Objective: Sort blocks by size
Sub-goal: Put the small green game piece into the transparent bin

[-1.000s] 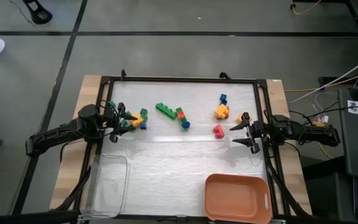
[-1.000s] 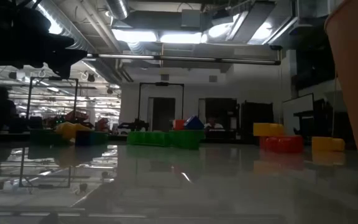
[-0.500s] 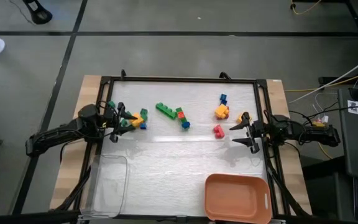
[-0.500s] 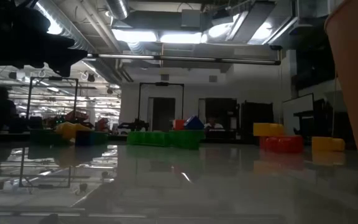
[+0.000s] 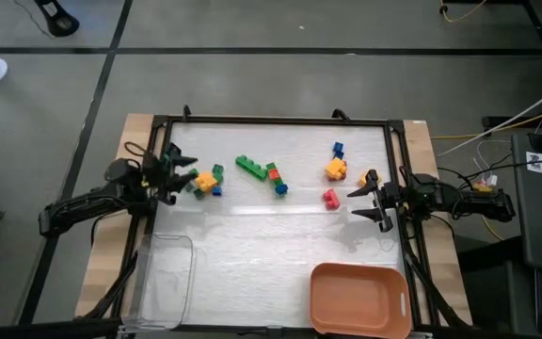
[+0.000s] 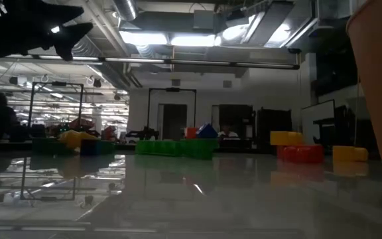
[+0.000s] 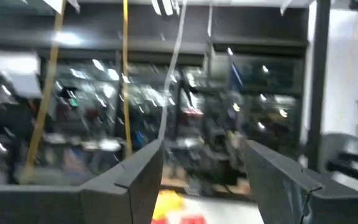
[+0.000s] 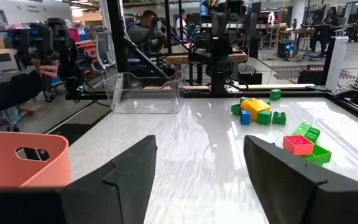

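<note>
Both our grippers hang partly open, holding nothing.
Our left gripper (image 5: pixel 172 169) sits beside the blocks (image 5: pixel 207 180) at the table's (image 5: pixel 271 254) left; our right gripper (image 5: pixel 362 200) waits near the red brick (image 5: pixel 330 198).

Grey floor (image 5: pixel 252 85) with dark tape lines; ceiling strip lights (image 6: pixel 191 38); dark doorway (image 6: pixel 174 121).

White glossy table top (image 5: pixel 271 254) holds small studded plastic blocks: a yellow, green and blue cluster (image 5: pixel 207 180), a long green brick (image 5: pixel 249 167) with red, green and blue pieces (image 5: pixel 277 179), a blue cube (image 5: pixel 339 149), a yellow-orange block (image 5: pixel 335 169) and a red brick (image 5: pixel 330 198). The plastic bin (image 5: pixel 359 299) is salmon orange, the tray (image 5: pixel 166 281) clear, both arms dark.
</note>
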Robot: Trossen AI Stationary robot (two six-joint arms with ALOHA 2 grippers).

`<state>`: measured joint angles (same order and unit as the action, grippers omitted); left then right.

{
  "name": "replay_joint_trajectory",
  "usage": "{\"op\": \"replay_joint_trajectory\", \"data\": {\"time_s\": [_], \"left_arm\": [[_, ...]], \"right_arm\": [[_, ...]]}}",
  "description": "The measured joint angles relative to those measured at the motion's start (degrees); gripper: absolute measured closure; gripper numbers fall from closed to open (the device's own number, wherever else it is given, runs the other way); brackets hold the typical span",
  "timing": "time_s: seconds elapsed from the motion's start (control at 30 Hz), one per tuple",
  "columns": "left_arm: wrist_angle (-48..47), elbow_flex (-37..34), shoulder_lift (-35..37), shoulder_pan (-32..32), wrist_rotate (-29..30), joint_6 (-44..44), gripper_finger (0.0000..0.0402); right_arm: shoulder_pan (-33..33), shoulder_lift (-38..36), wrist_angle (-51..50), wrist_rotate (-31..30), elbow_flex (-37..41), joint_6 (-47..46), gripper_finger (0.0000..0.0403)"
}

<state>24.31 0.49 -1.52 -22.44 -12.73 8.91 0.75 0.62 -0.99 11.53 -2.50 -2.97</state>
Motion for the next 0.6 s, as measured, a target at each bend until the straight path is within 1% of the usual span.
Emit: {"op": "replay_joint_trajectory", "data": {"time_s": [0.13, 0.27, 0.33, 0.4, 0.5, 0.6], "left_arm": [[1.07, 0.00, 0.00, 0.00, 1.49, 0.24, 0.0194], [1.03, 0.00, 0.00, 0.07, 1.83, 3.08, 0.0194], [1.11, 0.00, 0.00, 0.09, 3.53, 4.21, 0.0194], [1.08, 0.00, -0.30, 0.09, 6.58, 5.63, 0.0194], [-2.06, 0.95, -2.45, 0.09, 9.00, 5.97, 0.0194], [-5.81, 3.99, -6.92, 0.09, 9.91, 5.21, 0.0194]], "right_arm": [[0.00, 0.00, -0.12, 0.02, 0.00, -1.89, 0.0159], [0.00, 0.00, -0.17, -0.39, 0.00, -2.64, 0.0159], [0.00, 0.00, -0.18, -0.59, 0.00, -2.66, 0.0159], [0.00, 0.00, 0.00, -1.09, 0.00, -2.67, 0.0159], [0.00, 0.00, 1.03, -3.27, 0.00, -2.75, 0.0159], [0.00, 0.00, 0.92, -6.21, 0.00, -2.76, 0.0159]]}}
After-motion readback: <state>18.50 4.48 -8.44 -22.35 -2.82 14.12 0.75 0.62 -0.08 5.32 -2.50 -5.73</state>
